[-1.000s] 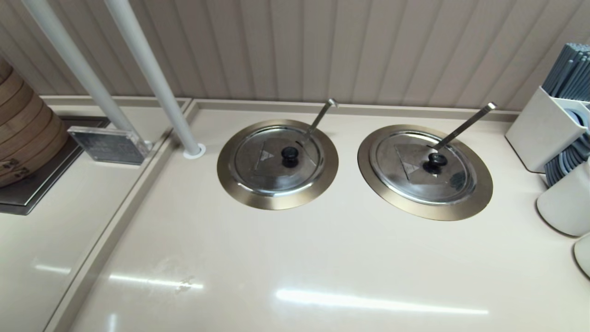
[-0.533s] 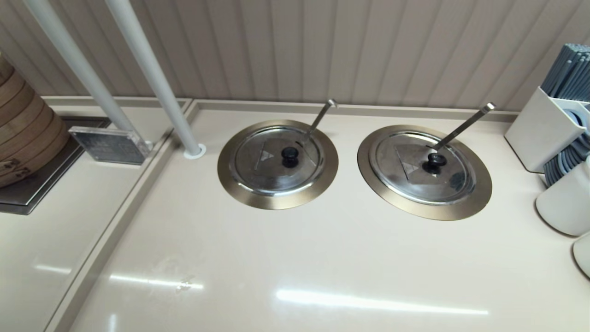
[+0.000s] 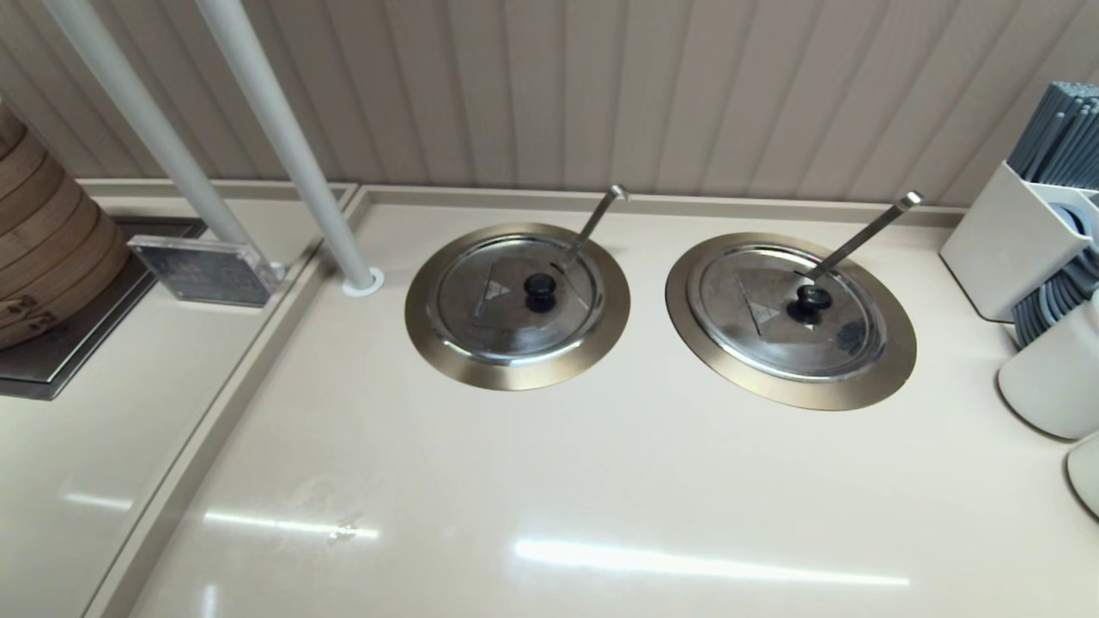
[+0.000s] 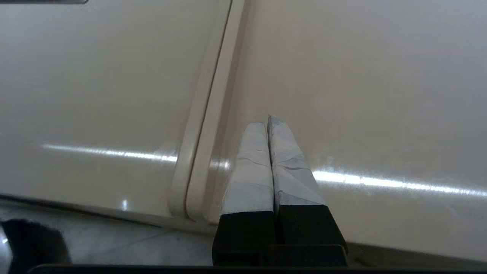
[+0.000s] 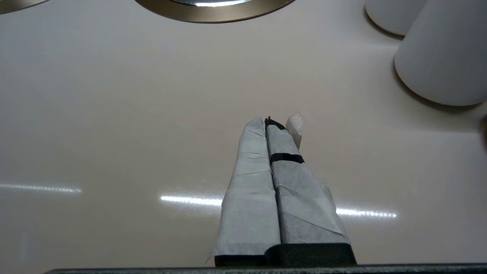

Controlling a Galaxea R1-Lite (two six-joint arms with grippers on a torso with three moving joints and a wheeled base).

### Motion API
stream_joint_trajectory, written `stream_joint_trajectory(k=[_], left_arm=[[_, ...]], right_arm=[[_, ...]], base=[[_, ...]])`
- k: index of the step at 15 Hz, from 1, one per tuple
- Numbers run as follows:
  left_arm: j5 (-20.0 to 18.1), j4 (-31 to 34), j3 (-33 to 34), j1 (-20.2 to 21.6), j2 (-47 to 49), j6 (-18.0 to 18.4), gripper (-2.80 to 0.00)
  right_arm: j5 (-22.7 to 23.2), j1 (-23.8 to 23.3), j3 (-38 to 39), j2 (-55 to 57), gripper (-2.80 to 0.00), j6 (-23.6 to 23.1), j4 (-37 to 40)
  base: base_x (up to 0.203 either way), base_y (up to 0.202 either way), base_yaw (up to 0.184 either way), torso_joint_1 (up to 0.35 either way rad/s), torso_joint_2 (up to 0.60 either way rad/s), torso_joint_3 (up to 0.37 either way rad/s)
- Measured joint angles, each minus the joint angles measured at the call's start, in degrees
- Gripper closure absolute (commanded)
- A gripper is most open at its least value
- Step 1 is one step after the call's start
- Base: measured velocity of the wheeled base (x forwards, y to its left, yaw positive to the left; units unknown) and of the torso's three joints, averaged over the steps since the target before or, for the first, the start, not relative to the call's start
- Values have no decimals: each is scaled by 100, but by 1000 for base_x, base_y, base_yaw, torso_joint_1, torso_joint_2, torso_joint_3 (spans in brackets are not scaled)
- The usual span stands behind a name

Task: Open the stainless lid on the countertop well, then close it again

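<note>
The stainless lid sits closed on the countertop well, the left of two wells in the head view. It has a black centre knob and a triangular mark, and the thin hook-ended ladle handle sticks out at its far edge. Neither arm shows in the head view. In the left wrist view my left gripper is shut and empty above the bare counter, beside a raised seam. My right gripper is shut and empty over the counter, short of a bronze rim.
A second, wider lid with a flat square-ended ladle handle covers the right well. White containers and a utensil holder stand at the right edge. Two white poles, a sign and bamboo steamers are at the left.
</note>
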Motion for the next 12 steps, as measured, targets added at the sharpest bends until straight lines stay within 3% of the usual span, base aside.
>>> stream_joint_trajectory(k=[1,3,6,12], left_arm=[[-190,-539,321,0,-12,-83,0],[-543,-997,651,0,-21,187,0],[-546,-1011,737,0,-25,25,0],[-557,-1010,758,0,-25,47,0]], right_arm=[[0,0,2,0,0,-1,2],[0,0,4,0,0,-2,2],[1,0,4,0,0,-10,2],[0,0,-5,0,0,-5,7]], base=[[0,0,0,0,0,0],[0,0,0,0,0,0],[0,0,0,0,0,0],[0,0,0,0,0,0]])
